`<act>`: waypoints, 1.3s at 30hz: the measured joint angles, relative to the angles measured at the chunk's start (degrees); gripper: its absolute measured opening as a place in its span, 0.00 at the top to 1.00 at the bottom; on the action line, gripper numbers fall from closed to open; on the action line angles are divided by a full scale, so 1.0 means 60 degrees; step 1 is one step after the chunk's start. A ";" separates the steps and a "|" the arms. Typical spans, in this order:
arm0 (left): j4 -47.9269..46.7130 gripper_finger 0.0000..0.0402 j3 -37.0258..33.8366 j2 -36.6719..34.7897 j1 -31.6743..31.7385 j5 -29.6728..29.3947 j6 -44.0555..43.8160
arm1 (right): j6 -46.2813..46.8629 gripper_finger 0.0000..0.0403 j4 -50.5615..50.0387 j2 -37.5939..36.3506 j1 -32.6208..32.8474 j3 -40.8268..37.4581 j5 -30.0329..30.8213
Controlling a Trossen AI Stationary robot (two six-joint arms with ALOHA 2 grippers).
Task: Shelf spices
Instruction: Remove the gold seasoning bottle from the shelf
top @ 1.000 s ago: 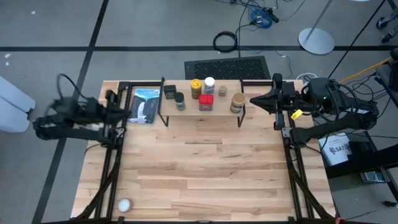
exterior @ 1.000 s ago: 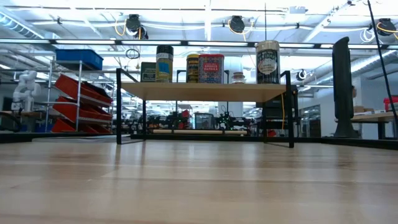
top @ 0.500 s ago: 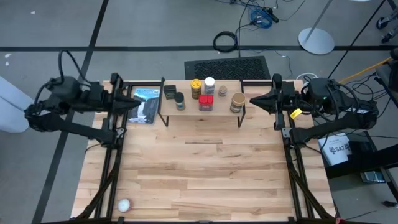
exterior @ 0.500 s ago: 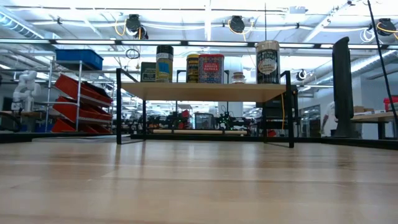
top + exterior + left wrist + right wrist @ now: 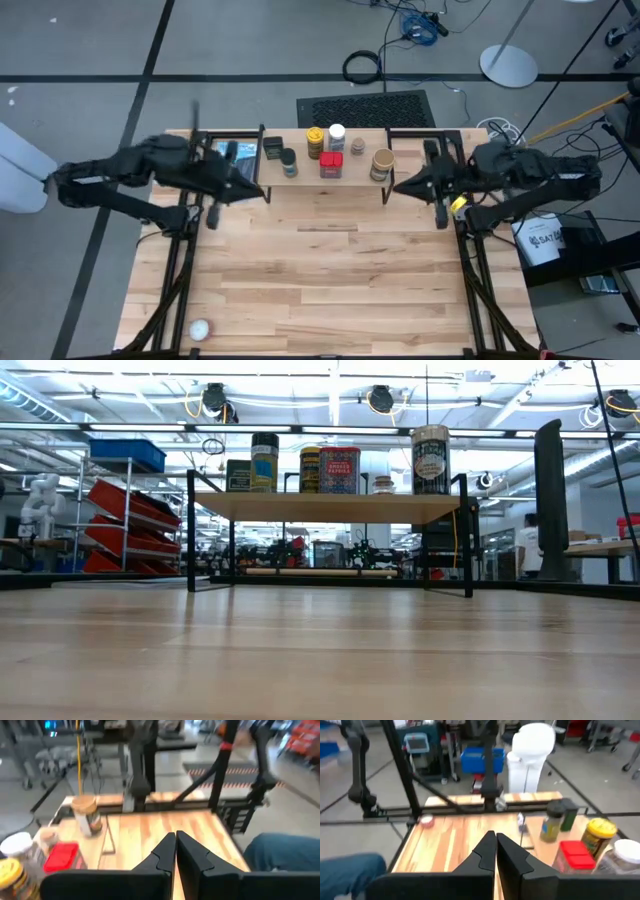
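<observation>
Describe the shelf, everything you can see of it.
The shelf is a low, narrow riser: a light wood plank top on thin black metal legs, with a black rail behind. It stands level at the table's far edge, midway between the two arms. All seven spices stand upright on it: black square tin, dark-lidded jar, yellow-lidded jar, red tin, white-lidded jar, small brown jar, tan-lidded jar. Nothing stands under it. No gripper touches it.

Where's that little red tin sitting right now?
The red tin stands on the shelf at the table's far edge, near its middle, between the small dark-lidded jar and the tan-lidded jar.
</observation>
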 joint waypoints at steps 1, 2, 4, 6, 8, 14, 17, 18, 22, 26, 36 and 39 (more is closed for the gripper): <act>-0.0003 0.94 0.0000 0.0086 0.0000 -0.0051 0.0019 | -0.0080 1.00 0.0016 0.0048 0.0053 -0.0056 -0.0002; 0.0053 0.94 0.0001 0.0172 0.0004 -0.0060 0.0015 | -0.0157 1.00 -0.0001 0.0094 0.0067 -0.0104 0.0014; 0.0126 0.94 0.0004 0.0396 0.0000 -0.0063 0.0032 | -0.0248 1.00 -0.0012 0.0176 0.0059 -0.0176 0.0374; 0.0417 0.94 0.0004 0.0698 0.0000 -0.0063 0.0474 | -0.0259 1.00 -0.0042 0.0243 0.0033 -0.0252 0.1088; 0.0559 0.94 0.0018 0.0911 0.0000 -0.0104 0.0656 | -0.0332 1.00 -0.0043 0.0277 0.0002 -0.0260 0.1669; 0.0195 0.95 -0.0004 0.0713 -0.0158 -0.1419 0.1234 | -0.0250 1.00 -0.0944 0.0170 -0.0490 0.0045 0.1440; 0.0153 0.97 -0.0004 -0.0025 -0.0222 -0.2667 0.1633 | -0.0083 0.98 -0.1535 -0.0043 -0.0759 0.0335 0.1497; 0.0197 0.97 -0.0004 -0.0322 -0.0200 -0.3068 0.1762 | -0.0090 0.97 -0.1605 -0.0121 -0.0873 0.0436 0.1504; 0.0473 0.97 0.0011 -0.1210 0.0036 -0.3659 0.1950 | -0.0328 0.92 -0.1591 -0.0338 -0.1613 0.0819 0.1575; 0.0294 0.97 0.0035 -0.1483 0.0146 -0.3391 0.1492 | -0.0335 0.87 -0.1683 -0.0299 -0.2544 0.1106 0.1763; -0.0035 0.97 -0.0652 -0.1036 0.0004 -0.1691 0.0779 | 0.0256 0.78 -0.2290 0.0030 -0.2405 0.0883 0.0990; -0.0025 0.97 -0.0723 -0.0800 0.0001 -0.1813 0.1017 | 0.0194 0.75 -0.2462 0.0090 -0.2375 0.0782 0.0975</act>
